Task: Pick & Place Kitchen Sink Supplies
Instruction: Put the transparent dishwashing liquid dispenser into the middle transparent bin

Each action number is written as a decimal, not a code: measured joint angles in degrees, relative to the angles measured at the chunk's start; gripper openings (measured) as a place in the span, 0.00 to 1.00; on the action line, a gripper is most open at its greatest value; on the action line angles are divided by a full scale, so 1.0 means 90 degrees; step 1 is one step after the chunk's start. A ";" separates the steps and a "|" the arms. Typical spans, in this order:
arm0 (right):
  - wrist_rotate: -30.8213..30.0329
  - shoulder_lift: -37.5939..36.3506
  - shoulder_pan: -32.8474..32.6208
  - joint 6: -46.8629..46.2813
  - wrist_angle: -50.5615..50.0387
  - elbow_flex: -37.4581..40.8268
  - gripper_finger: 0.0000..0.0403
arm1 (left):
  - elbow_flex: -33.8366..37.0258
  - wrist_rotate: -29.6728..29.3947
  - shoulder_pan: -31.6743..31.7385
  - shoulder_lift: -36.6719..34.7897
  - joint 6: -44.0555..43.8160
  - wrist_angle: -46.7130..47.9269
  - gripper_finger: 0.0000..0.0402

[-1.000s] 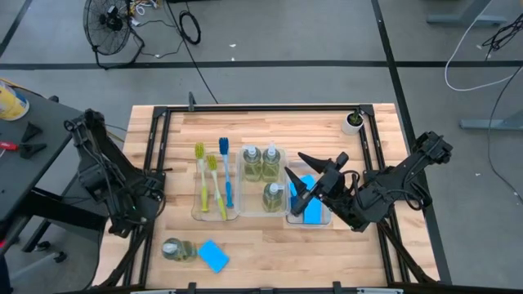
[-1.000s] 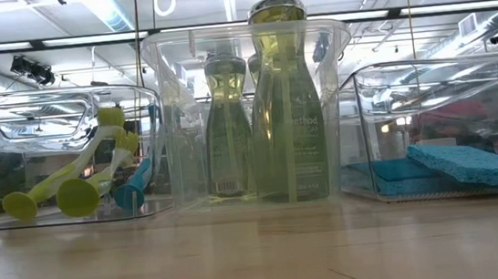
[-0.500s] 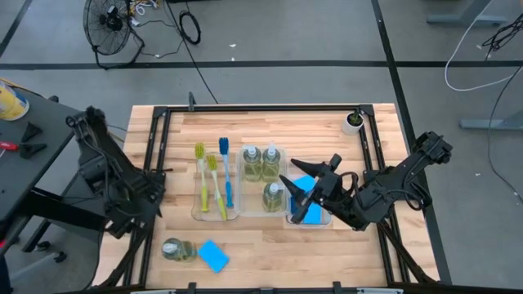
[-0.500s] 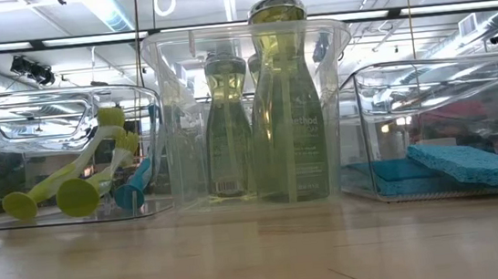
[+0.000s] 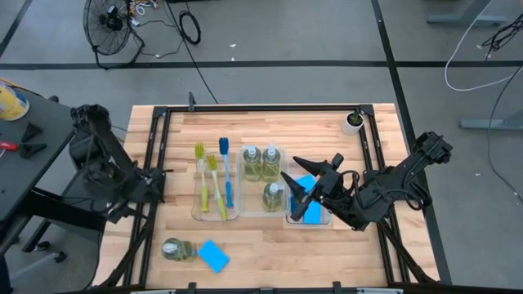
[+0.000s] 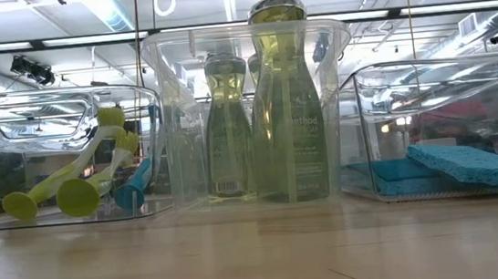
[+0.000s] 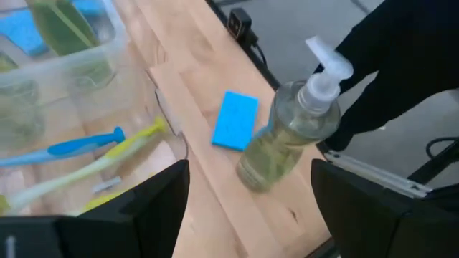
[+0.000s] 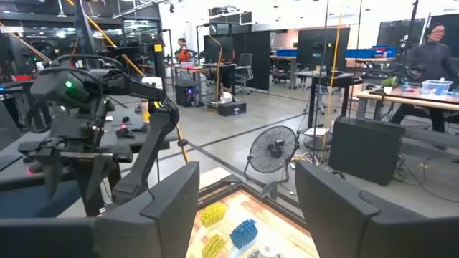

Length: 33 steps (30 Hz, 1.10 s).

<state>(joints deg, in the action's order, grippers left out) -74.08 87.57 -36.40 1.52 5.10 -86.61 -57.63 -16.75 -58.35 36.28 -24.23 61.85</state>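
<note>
— Yellow-green soap fills three pump bottles (image 5: 263, 163) standing in the middle tray (image 5: 243, 204); where's the fourth?

— Fourth bottle (image 5: 173, 250) stands on the wooden tabletop (image 5: 270, 245), just beside a loose blue sponge (image 5: 214, 256). Three brushes (image 5: 214, 175) lie in the left tray (image 5: 196, 214), other sponges (image 5: 309, 208) in the right one.

— And the hands?

— Right hand (image 5: 294, 181) hovers over the sponge tray, fingers spread, empty. Left hand (image 7: 247, 215) is over the tabletop's left part, fingers wide apart, holding nothing.
</note>
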 joint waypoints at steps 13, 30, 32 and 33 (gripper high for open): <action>0.0000 0.0000 0.0000 0.0049 0.0002 0.0000 0.57 | 0.0463 0.0219 -0.0005 -0.0185 0.0457 -0.1526 0.74; -0.0005 0.0000 0.0000 0.0053 0.0007 0.0000 0.57 | 0.1763 0.0598 -0.0275 -0.0154 0.0328 -0.3230 0.74; -0.0005 0.0000 0.0000 0.0056 0.0007 0.0000 0.57 | 0.1954 0.0481 -0.0344 -0.0157 0.0335 -0.3450 0.74; -0.0005 0.0000 0.0000 0.0058 0.0007 0.0002 0.57 | 0.2044 0.0412 -0.0373 -0.0157 0.0335 -0.3538 0.74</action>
<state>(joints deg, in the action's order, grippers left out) -74.13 87.57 -36.40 2.04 5.17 -86.59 -39.23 -13.04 -61.71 34.87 -21.21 30.01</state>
